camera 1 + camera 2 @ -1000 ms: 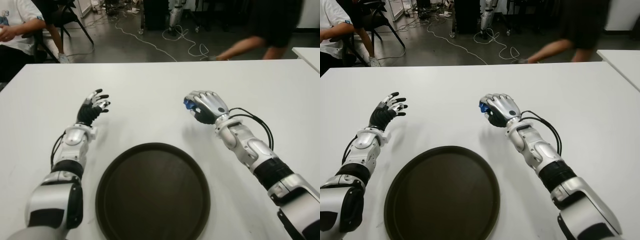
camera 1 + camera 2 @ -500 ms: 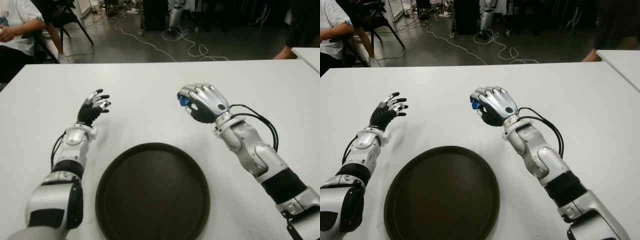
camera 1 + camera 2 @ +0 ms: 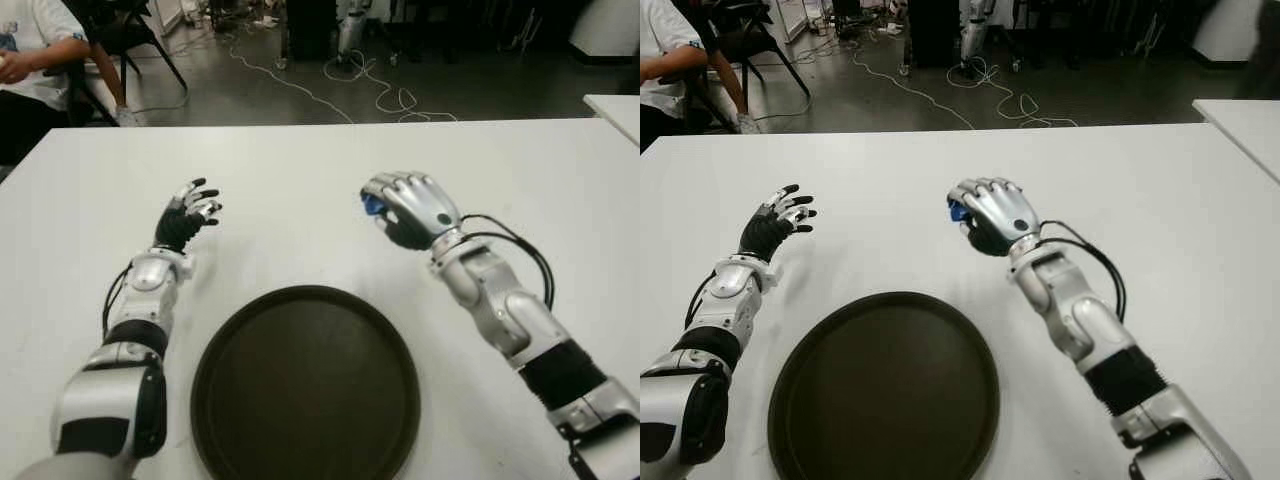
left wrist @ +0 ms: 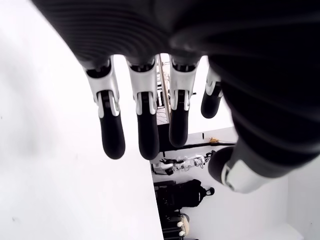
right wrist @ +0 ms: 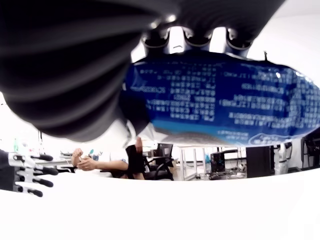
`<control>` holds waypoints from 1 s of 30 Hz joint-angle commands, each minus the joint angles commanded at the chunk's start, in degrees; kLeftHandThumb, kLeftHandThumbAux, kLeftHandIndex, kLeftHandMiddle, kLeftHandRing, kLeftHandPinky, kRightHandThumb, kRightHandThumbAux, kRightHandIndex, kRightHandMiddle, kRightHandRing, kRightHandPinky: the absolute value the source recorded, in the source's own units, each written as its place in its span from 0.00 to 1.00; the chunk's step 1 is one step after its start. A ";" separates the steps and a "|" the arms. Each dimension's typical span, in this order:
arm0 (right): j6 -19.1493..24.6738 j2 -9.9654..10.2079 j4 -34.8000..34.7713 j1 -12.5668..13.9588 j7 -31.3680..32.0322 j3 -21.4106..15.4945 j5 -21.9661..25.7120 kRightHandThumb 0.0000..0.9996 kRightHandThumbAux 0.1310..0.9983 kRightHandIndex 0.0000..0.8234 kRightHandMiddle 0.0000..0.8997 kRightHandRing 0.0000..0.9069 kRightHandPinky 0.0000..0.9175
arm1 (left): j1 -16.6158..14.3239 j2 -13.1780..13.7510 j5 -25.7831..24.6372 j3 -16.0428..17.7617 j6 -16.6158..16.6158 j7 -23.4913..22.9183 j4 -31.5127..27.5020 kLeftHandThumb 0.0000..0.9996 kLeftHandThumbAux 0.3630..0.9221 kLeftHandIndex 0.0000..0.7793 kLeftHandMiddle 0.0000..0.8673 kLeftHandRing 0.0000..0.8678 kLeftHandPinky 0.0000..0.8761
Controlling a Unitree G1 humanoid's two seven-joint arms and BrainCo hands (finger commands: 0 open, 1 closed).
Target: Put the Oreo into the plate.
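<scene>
My right hand (image 3: 400, 208) is curled around a blue Oreo packet (image 5: 220, 97), whose end pokes out at the hand's left side (image 3: 371, 203). It hangs above the white table (image 3: 300, 190), behind the right rim of the round dark plate (image 3: 305, 385). Nothing lies on the plate, which sits near the table's front edge, between my two arms. My left hand (image 3: 187, 214) shows to the left of the plate, its fingers (image 4: 142, 127) spread and holding nothing.
A seated person (image 3: 30, 60) is at the table's far left corner. Cables (image 3: 350, 85) trail over the floor behind the table. A second white table (image 3: 615, 108) shows at the right edge.
My right hand rose and shifted left with the Oreo packet, then came slightly back to the right and down. A person walking behind the table has left the view. My left hand stayed put.
</scene>
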 joint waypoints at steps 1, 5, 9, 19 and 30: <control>-0.22 0.27 -1.10 0.97 0.19 0.52 -0.22 0.83 0.65 0.44 0.59 0.59 0.53 | 0.01 0.00 -0.01 0.00 -0.03 -0.02 0.00 0.24 0.54 0.13 0.26 0.29 0.36; -3.34 0.64 -4.65 2.45 3.80 2.53 1.46 0.83 0.65 0.44 0.58 0.58 0.53 | 0.05 0.00 0.13 -0.10 -0.12 0.09 -0.08 0.24 0.55 0.14 0.26 0.29 0.36; -6.67 -0.50 -11.86 6.11 7.46 3.14 3.08 0.83 0.65 0.44 0.58 0.59 0.55 | 0.12 -0.07 0.05 -0.04 -0.17 0.11 -0.17 0.24 0.55 0.13 0.26 0.29 0.36; -6.97 -0.32 -19.81 4.49 23.53 2.15 9.88 0.83 0.65 0.45 0.61 0.65 0.64 | 0.22 -0.01 0.32 -0.26 -0.14 0.22 -0.31 0.24 0.54 0.14 0.26 0.29 0.37; -10.48 -1.35 -11.90 0.41 28.76 7.58 3.08 0.85 0.63 0.52 0.54 0.72 0.76 | 0.47 0.14 0.83 -0.68 -0.28 0.53 -0.67 0.21 0.51 0.14 0.27 0.29 0.36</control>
